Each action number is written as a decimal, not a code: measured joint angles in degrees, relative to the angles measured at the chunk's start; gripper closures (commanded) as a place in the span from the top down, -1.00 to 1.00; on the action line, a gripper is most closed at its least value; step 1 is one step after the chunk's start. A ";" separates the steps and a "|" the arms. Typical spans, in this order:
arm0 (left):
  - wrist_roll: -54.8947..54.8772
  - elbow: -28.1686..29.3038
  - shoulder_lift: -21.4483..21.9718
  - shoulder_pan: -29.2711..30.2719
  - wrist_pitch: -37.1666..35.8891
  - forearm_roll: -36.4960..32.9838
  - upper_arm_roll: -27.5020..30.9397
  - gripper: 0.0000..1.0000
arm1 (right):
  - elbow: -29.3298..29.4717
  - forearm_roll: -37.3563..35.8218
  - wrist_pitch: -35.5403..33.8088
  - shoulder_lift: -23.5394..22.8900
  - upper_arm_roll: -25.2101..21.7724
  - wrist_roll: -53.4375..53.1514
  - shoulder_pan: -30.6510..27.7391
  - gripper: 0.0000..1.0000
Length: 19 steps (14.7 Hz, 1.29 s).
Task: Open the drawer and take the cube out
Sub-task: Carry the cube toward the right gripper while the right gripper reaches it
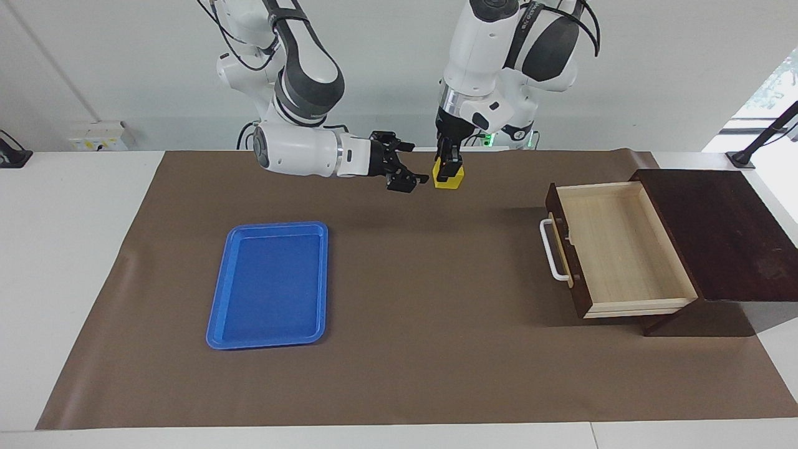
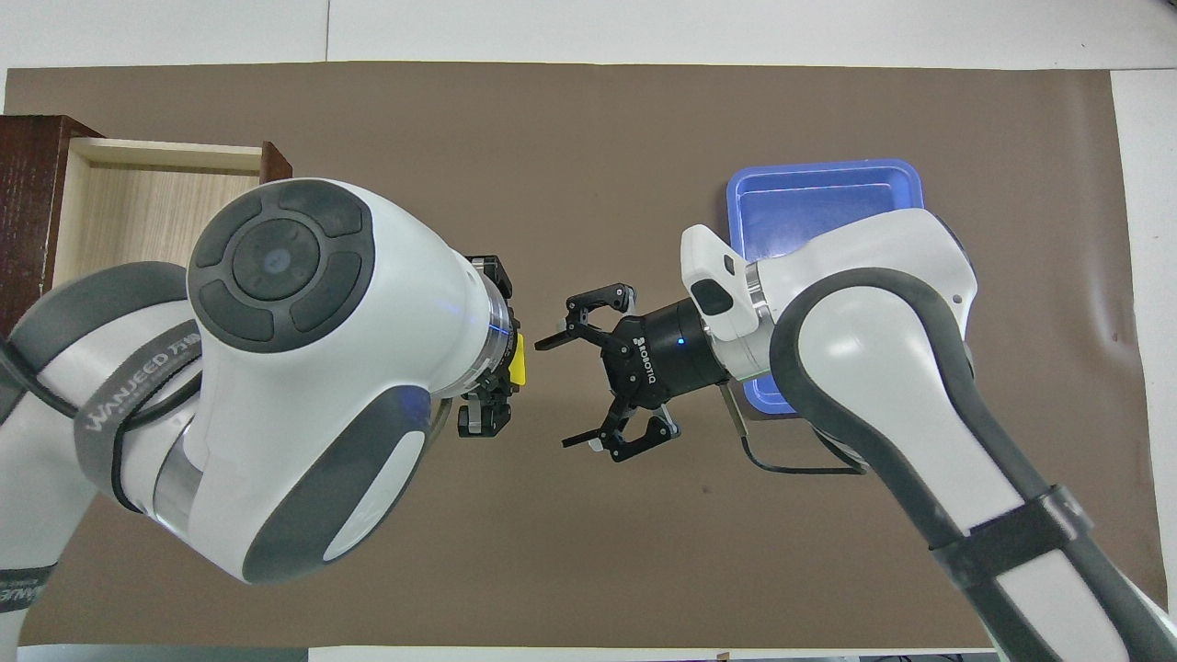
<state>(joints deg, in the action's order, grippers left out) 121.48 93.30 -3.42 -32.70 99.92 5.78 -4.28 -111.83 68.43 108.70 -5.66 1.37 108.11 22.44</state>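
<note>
Facing view shows the blue tray [image 1: 268, 287], then the right gripper [image 1: 408, 179] spread wide beside the little yellow cube [image 1: 449, 179], pinched up high by the left gripper [image 1: 450, 167], then the open drawer [image 1: 617, 249]; the cube looks light and hard, best gripped on its flat sides.

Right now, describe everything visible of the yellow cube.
The yellow cube is small, bright and plain-faced, maybe plastic. It hangs in the air over the brown mat, around the middle of the table, gripped from above by the left claw, whose dark fingers cover its top. The open right claw is beside it, not touching.
</note>
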 measured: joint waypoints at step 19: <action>0.09 1.15 0.50 0.00 0.08 0.01 -0.05 -1.00 | -1.57 1.41 11.97 0.48 0.26 -3.44 5.16 1.00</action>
<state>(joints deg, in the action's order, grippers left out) 121.57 94.44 -2.93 -32.70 100.00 5.80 -4.33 -113.41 69.84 120.67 -5.18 1.62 104.68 27.59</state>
